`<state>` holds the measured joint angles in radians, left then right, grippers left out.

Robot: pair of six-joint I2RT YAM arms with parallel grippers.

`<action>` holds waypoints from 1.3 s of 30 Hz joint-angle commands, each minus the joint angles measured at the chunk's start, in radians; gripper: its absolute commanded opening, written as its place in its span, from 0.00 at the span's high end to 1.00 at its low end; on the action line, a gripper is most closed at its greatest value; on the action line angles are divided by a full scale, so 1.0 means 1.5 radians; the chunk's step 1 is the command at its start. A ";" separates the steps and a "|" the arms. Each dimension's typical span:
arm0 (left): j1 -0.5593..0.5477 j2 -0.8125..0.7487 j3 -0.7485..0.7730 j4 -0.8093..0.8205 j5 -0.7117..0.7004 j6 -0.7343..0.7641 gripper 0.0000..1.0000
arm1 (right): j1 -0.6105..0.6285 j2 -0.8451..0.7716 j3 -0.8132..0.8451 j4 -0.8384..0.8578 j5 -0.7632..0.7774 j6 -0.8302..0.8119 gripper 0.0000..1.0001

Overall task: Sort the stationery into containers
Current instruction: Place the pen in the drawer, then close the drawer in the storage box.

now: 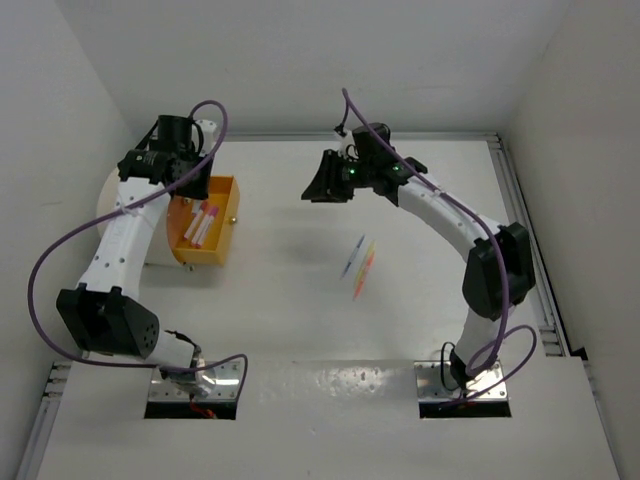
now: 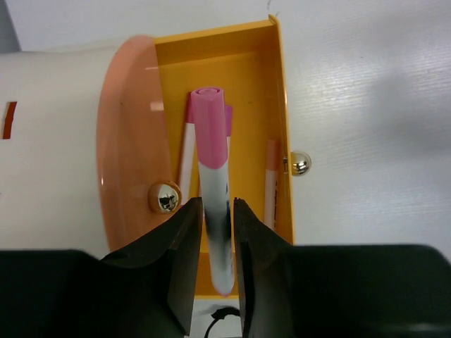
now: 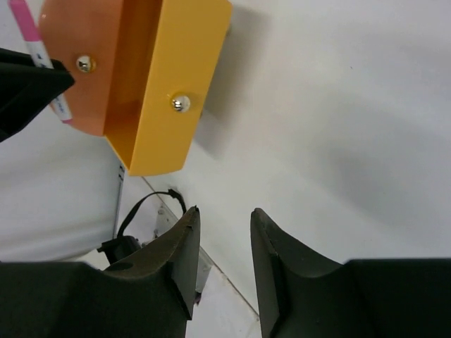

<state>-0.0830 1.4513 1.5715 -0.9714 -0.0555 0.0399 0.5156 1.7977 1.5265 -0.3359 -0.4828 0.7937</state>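
Observation:
A pink-white pen hangs lengthwise over the open orange-yellow container, with my left gripper shut on its white lower end. Three more thin pens lie in that bin, two white-pink and one peach. The bin is attached to the round orange face of a white drum. From above, the left gripper is over the bin. My right gripper hovers mid-table, open, with nothing between its fingers. Thin blue, orange and yellow pens lie together on the table.
Brass knobs sit on the bin front and the drum face. In the right wrist view the bin is up left and a black cable lies by the table edge. A metal rail runs along the right wall.

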 commanded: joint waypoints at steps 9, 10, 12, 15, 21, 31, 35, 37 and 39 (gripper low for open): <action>0.022 -0.013 0.077 0.008 0.101 0.008 0.36 | 0.015 0.042 0.006 0.052 -0.001 0.031 0.66; 0.023 -0.028 0.093 0.008 0.123 0.004 0.36 | 0.015 0.044 0.004 0.055 0.000 0.034 0.68; 0.030 -0.044 0.142 0.016 0.118 0.003 0.36 | 0.016 0.056 0.002 0.068 -0.002 0.047 0.69; 0.044 -0.047 0.223 -0.018 0.055 0.022 0.37 | 0.024 0.071 0.012 0.081 -0.002 0.054 0.71; 0.161 -0.064 0.191 -0.039 0.083 0.075 0.36 | 0.040 0.117 0.044 0.132 -0.033 0.075 0.71; 0.354 -0.018 0.171 -0.027 0.235 0.136 0.34 | 0.054 0.156 0.053 0.172 -0.065 0.095 0.80; 0.413 0.037 0.197 -0.077 0.334 0.191 0.34 | 0.062 0.165 0.046 0.210 -0.084 0.114 0.82; 0.420 0.053 0.195 -0.094 0.347 0.205 0.34 | 0.067 0.177 0.050 0.220 -0.093 0.124 0.83; 0.429 0.052 0.177 -0.088 0.345 0.216 0.34 | 0.076 0.192 0.064 0.244 -0.096 0.132 0.84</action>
<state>0.5461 1.5444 1.8297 -1.0817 0.3725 0.2974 0.6048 2.0472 1.5700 -0.0612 -0.5934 0.9615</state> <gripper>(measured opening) 0.657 0.163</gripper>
